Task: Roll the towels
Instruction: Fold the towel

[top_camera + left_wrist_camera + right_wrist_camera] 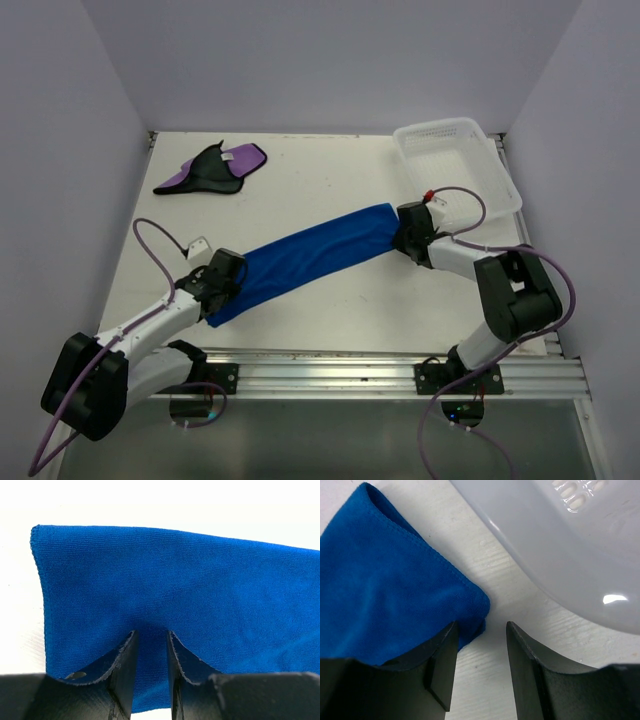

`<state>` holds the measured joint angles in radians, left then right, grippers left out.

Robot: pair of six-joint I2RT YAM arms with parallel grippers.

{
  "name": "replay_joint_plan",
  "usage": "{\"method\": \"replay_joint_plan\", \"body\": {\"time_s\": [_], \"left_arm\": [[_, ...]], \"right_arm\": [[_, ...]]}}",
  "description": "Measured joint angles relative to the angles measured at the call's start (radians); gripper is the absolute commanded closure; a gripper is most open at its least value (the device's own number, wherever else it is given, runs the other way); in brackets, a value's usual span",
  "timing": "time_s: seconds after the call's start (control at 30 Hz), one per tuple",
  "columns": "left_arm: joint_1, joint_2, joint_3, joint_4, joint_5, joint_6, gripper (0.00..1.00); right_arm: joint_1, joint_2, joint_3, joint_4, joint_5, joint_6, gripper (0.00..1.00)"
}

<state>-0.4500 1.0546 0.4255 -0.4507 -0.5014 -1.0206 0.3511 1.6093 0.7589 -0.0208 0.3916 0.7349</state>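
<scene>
Pale lavender walls (90,150) close in on three sides of a white desk (320,180). A metal rail (400,370) runs along its near edge. The light is even and soft.

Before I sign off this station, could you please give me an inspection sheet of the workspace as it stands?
Surface: white table, no spills seen.
Job's things: blue towel stretched out flat in a long band between the two arms, not rolled; purple towel crumpled at the far left, black side partly up.
Clutter: white basket at the far right, nothing seen inside.
End effectors: left end effector over the towel's near-left end, fingers apart; right end effector at its near-right corner, fingers apart with the corner reaching into the gap.
Cables: purple cables loop off both arms, clear of the towels.
Surroundings: plain pale walls.
</scene>
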Motion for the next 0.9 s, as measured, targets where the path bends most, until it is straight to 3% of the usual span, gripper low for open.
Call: {"method": "replay_joint_plan", "body": {"time_s": [0.2, 0.73, 0.9], "left_arm": [[0.0, 0.0, 0.0, 0.0, 0.001, 0.014, 0.67], [0.0, 0.0, 0.004, 0.017, 0.055, 0.087, 0.66], [0.0, 0.002, 0.034, 0.039, 0.108, 0.166, 0.63]], "right_arm": [[0.0, 0.012, 0.0, 0.037, -0.017, 0.031, 0.59], [0.0, 0.022, 0.0, 0.047, -0.016, 0.054, 0.99], [0.0, -0.003, 0.0, 0.005, -0.001, 0.042, 1.0]]}}
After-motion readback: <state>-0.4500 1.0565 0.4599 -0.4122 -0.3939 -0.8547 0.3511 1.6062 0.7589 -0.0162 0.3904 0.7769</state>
